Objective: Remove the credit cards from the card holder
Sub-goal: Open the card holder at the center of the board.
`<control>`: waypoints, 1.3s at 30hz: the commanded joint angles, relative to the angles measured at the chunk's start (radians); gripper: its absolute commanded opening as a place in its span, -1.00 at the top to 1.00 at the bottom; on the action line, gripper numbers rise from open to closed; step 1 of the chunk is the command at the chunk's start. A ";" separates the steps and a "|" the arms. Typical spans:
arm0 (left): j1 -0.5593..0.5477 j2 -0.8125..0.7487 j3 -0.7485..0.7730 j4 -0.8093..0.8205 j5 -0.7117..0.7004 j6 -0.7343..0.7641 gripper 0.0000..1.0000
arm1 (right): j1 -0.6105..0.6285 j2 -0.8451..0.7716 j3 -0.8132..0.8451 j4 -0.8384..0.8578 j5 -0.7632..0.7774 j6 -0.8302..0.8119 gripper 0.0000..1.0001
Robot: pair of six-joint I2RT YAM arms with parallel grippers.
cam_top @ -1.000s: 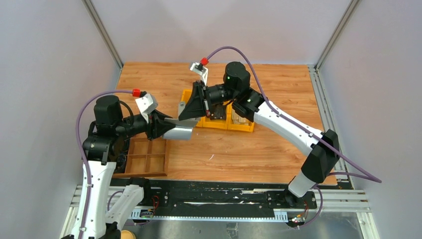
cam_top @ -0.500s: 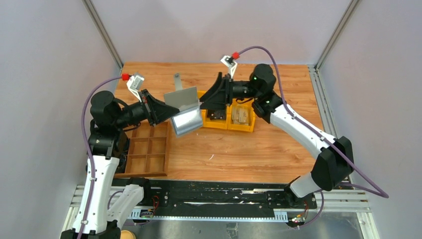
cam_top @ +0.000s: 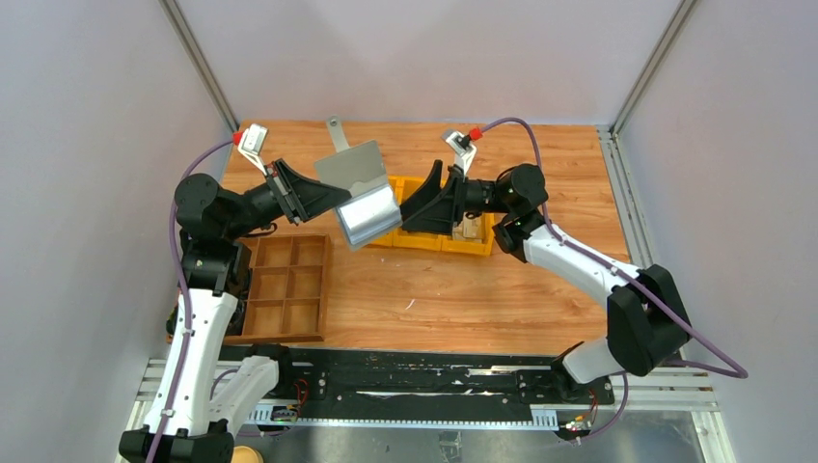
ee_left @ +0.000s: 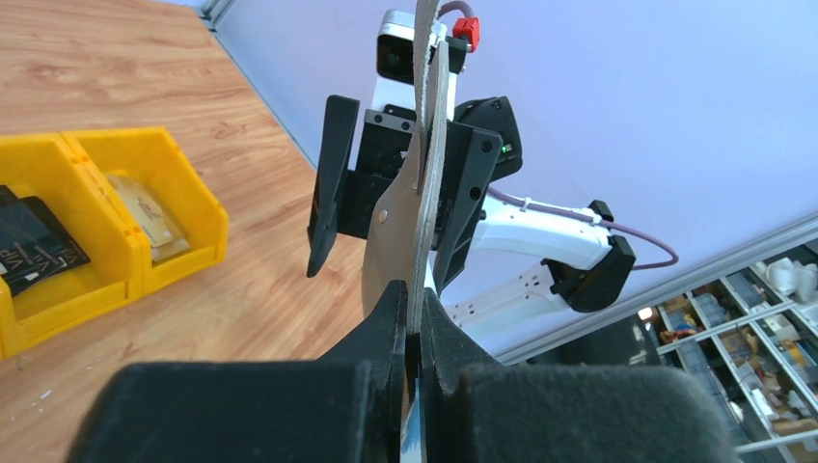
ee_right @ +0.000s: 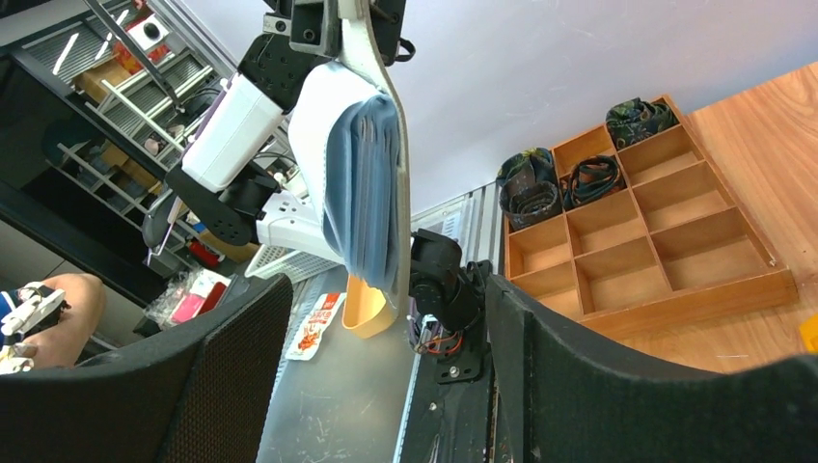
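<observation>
One wooden table (cam_top: 540, 154) with a plank grain bears everything. Two arms work above it.

Next in size comes one brown wooden tray (cam_top: 324, 299), a grid of square compartments at the near left. From the right wrist we see three of its compartments holding dark coiled items (ee_right: 590, 178). The left arm hides part of the tray from above.

We count two yellow plastic bins (cam_top: 434, 241) from the left wrist, box-shaped and glossy. One holds a black blocky item (ee_left: 39, 251) with white markings, and the other holds tan flat pieces (ee_left: 145, 207) that we cannot count.

One card holder (cam_top: 355, 172) hangs in the air, folded open in soft grey-blue material. Its upper flap is matt and its lower flap shiny. From above it covers the left end of the bins. The left gripper (cam_top: 330, 197) is pinched on its edge. The right gripper (cam_top: 413, 212) is spread wide, just beside the lower flap, and we cannot tell whether it touches.

From the right wrist, thin layered edges show inside the holder. We cannot tell cards from pockets there.

One narrow closing tab (cam_top: 335, 130) sticks up from the upper flap.
</observation>
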 commanded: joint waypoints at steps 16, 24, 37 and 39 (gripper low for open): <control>-0.002 0.002 0.038 0.046 -0.008 -0.077 1.00 | 0.031 0.055 0.074 -0.034 0.112 -0.070 0.00; -0.002 0.001 0.041 0.033 -0.008 -0.085 1.00 | 0.066 0.046 0.152 -0.150 0.182 -0.181 0.09; -0.002 -0.009 0.039 0.029 0.014 -0.088 1.00 | 0.072 0.103 0.216 0.072 0.181 0.032 0.00; -0.002 -0.008 0.037 0.032 0.019 -0.088 1.00 | 0.081 0.113 0.228 0.088 0.177 0.057 -0.01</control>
